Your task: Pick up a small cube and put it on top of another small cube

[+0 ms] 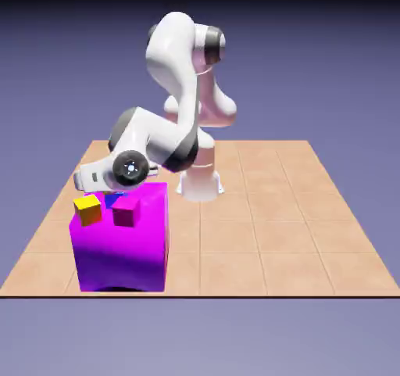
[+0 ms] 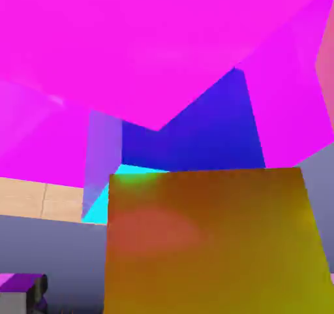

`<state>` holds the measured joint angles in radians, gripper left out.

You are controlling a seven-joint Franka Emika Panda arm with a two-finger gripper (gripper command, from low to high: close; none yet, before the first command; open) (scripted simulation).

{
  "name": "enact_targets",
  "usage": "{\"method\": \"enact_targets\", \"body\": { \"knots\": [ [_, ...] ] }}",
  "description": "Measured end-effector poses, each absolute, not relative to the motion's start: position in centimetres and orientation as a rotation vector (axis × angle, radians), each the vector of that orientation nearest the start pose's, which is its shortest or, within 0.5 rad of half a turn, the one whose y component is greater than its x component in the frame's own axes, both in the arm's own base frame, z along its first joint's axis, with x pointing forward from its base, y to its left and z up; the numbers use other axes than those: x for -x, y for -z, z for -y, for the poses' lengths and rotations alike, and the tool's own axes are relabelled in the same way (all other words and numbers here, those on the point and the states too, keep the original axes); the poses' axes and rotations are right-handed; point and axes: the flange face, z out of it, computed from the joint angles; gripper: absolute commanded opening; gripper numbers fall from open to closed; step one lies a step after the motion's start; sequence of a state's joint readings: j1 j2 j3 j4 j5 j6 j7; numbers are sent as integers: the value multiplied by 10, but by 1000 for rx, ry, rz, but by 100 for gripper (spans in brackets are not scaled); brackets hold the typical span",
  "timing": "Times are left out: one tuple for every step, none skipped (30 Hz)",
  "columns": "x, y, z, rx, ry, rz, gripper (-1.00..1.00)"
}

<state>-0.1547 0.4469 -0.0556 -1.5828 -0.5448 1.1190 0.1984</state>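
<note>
**Small cube sits under my open jaws, on the big magenta block**

Small cube [image 1: 87, 209] is the one yellow thing I can find. It is sharp-edged and flat-faced, with a lemon top. In the exterior view its sides are shaded orange. Up close in the hand view [image 2: 209, 241] one smooth matte side runs from orange to olive-yellow. It sits at the top edge of the big magenta block [image 1: 121, 241], toward the exterior view's left and directly below my gripper [image 1: 90, 188]. I cannot tell whether it rests on the block's top or on something beneath it.

My jaws stand wide apart and hold nothing. In the hand view one grey fingertip [image 2: 26, 285] shows in the bottom left corner, with a clear gap between it and the cube's side. The other tip is not visible.

Counting by kind, there are three small cubes. Besides the yellow one there is a magenta cube [image 1: 125, 213] and a deep blue cube [image 1: 115, 198] just beside it, partly hidden behind my hand. In the hand view the blue one [image 2: 196, 133] stands behind the yellow face, with a sliver of cyan at its lower left. There is one large block, glossy magenta with slightly rounded corners. It stands on the table [image 1: 297, 226], which has a flat surface of square tan tiles with thin pale joints.
</note>
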Motion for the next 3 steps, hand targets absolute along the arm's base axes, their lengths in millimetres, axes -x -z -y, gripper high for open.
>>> {"method": "enact_targets", "body": {
  "knots": [
    [-550, -377, 181, -2264, 1138, 475, 100],
    [-556, -384, 178, -2264, 1139, 475, 100],
    [-561, -390, 176, -2265, 1139, 475, 100]
  ]
}}
